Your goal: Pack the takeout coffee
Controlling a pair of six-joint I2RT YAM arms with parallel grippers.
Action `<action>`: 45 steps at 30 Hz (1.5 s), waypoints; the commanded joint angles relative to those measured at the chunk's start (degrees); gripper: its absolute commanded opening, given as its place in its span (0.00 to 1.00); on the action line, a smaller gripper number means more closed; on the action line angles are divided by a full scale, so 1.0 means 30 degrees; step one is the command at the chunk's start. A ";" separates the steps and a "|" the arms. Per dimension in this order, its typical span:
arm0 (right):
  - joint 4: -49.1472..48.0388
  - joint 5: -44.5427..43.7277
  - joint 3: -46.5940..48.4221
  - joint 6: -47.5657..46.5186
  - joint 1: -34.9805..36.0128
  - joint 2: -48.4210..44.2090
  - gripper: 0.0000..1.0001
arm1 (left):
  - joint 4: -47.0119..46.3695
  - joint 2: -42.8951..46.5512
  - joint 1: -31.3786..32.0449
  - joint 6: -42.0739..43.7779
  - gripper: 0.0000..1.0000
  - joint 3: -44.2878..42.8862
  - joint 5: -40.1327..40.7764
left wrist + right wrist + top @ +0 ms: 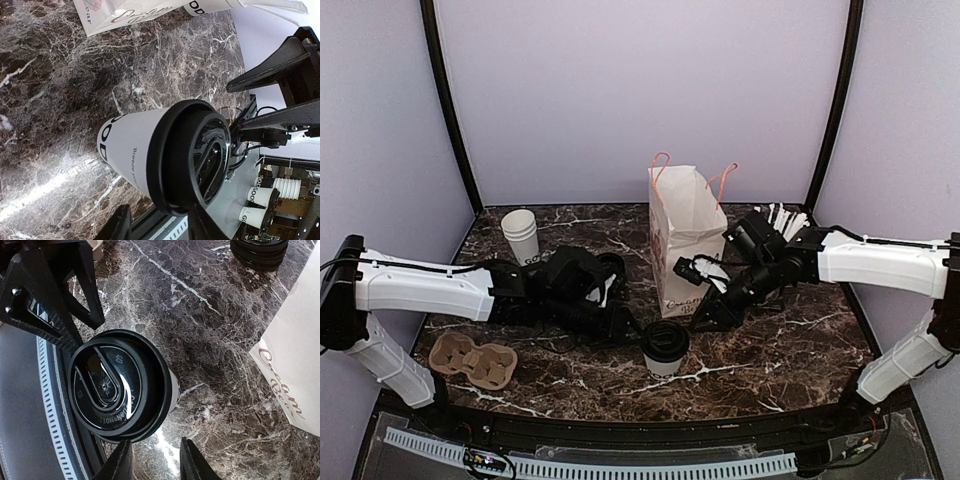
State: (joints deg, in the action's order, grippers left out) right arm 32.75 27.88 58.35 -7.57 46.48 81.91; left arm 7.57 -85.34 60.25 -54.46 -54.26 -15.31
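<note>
Both open and empty, left gripper (624, 324) and right gripper (706, 319) flank the upright takeout coffee (664, 347), about equally near

Takeout coffee (664, 347) apparently just before bag (686, 240)

Lavender walls (640, 90), dark marble tabletop (800, 350)

The light is bright and even, coming from above. The marble surface (45, 200) carries white glare streaks (strongest in the left wrist view), and the lid of the takeout coffee (107, 385) shines. Shadows are soft; the top view is slightly grainy.
</note>
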 commanded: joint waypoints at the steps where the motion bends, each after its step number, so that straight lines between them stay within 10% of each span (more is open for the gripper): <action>1: -0.0341 -0.0441 -0.0272 0.0271 0.0122 0.0053 0.34 | -0.0002 -0.0395 -0.0073 0.0149 0.40 -0.0018 -0.0136; 27: -0.0079 0.2908 -0.0413 0.0692 -0.0698 0.1290 0.45 | 0.0551 -0.1485 -0.0220 0.0999 0.36 -0.0397 -0.0293; 45: -0.0633 -0.0711 -0.1422 0.0476 -0.0641 0.3116 0.46 | 0.1849 -0.4886 -0.0220 0.0970 0.16 0.0928 -0.1711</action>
State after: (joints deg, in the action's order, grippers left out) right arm 33.76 33.87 56.99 -5.89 43.79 86.76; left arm 6.66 -92.09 58.48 -52.12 -56.64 -20.71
